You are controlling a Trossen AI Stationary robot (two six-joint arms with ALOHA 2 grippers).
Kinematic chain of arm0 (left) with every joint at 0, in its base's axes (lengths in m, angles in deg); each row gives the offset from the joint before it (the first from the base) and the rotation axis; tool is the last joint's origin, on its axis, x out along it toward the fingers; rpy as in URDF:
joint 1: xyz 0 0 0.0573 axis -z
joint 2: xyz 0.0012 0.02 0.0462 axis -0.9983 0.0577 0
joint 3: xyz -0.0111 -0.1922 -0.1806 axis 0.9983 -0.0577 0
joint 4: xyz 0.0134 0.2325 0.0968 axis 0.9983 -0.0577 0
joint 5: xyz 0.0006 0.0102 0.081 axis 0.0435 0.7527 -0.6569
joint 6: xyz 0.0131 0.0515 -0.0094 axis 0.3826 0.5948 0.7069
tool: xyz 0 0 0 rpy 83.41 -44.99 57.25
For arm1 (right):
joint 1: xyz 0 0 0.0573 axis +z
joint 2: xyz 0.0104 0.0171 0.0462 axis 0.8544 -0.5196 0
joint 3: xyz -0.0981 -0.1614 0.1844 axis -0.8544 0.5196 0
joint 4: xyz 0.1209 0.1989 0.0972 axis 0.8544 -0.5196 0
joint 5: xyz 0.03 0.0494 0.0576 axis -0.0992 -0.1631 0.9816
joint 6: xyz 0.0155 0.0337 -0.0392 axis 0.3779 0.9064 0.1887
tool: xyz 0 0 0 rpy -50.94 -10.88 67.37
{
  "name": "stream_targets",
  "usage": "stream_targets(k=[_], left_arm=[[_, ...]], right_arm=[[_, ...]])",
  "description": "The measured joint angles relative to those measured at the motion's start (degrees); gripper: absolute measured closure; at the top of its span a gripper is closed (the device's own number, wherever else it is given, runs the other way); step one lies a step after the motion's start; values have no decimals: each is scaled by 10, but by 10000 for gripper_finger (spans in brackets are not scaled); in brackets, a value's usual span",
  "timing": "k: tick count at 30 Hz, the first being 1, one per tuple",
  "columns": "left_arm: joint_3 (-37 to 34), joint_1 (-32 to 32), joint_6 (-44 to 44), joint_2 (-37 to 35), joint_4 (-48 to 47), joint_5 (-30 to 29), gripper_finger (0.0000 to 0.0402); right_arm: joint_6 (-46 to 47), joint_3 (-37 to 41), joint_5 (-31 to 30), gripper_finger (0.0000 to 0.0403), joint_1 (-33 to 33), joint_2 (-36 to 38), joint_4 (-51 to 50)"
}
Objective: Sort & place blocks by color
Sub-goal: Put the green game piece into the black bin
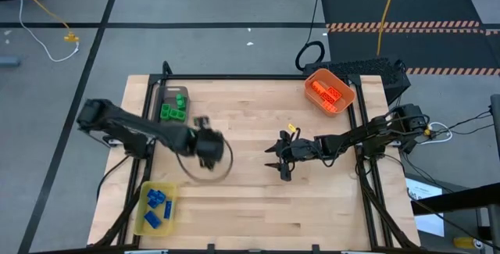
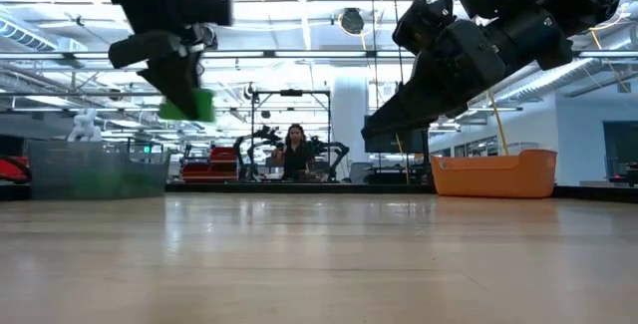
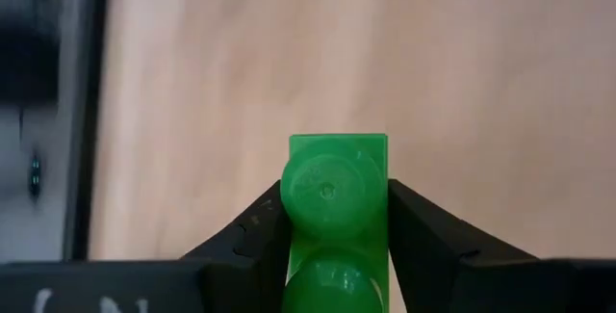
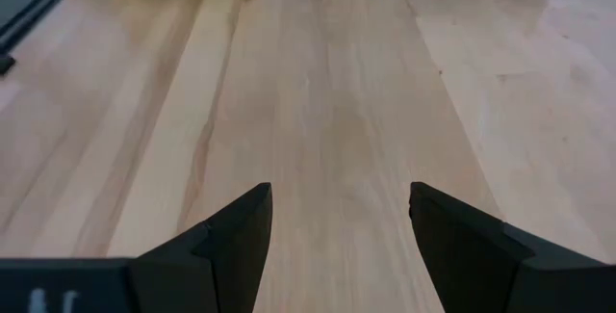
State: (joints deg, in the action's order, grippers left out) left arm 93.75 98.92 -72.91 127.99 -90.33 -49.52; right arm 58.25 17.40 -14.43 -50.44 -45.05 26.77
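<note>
Green plastic shows at the bottom of the left wrist view: a studded green block (image 3: 337,219) sits clamped between the fingers of the left gripper (image 1: 207,149), which hangs above the middle of the worktop (image 1: 250,207), toward its left side. From the low view the block (image 2: 186,105) is well clear of the wood, carried in the air.

Other green blocks (image 1: 175,106) already lie in the grey bin (image 1: 165,98) at the worktop's far left corner. Blue blocks (image 1: 157,205) lie in the yellow bin (image 1: 144,224) at the near left corner, and orange blocks (image 1: 326,92) in the orange bin (image 1: 344,105) at the far right corner. No loose blocks show on the bare wood, so this looks like the last one to sort.

Over the middle of the worktop, toward the right edge, the right gripper (image 1: 280,160) waits with its fingers apart and nothing between them.

My worry is the hold: the fingers pinch the block by its sides near one end, so a quick swing could twist or drop it short of the grey bin. Letting go off-centre could bounce it off the rim.
</note>
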Motion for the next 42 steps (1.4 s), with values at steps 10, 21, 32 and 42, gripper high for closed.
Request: stream_targets(k=[10, 21, 32, 42], left_arm=[[-2, -158, -57, -121, -107, 5, 262], [0, -311, -46, -164, -183, 12, 262], [0, -395, 5, -167, -187, 95, 262], [0, -431, 6, -167, -207, 129, 262]], right_arm=[[9, 0, 0, 170, 8, 0, -1], [14, 0, 0, 170, 12, 0, 4], [9, 0, 0, 170, 12, 0, 17], [9, 0, 0, 170, 12, 0, 30]])
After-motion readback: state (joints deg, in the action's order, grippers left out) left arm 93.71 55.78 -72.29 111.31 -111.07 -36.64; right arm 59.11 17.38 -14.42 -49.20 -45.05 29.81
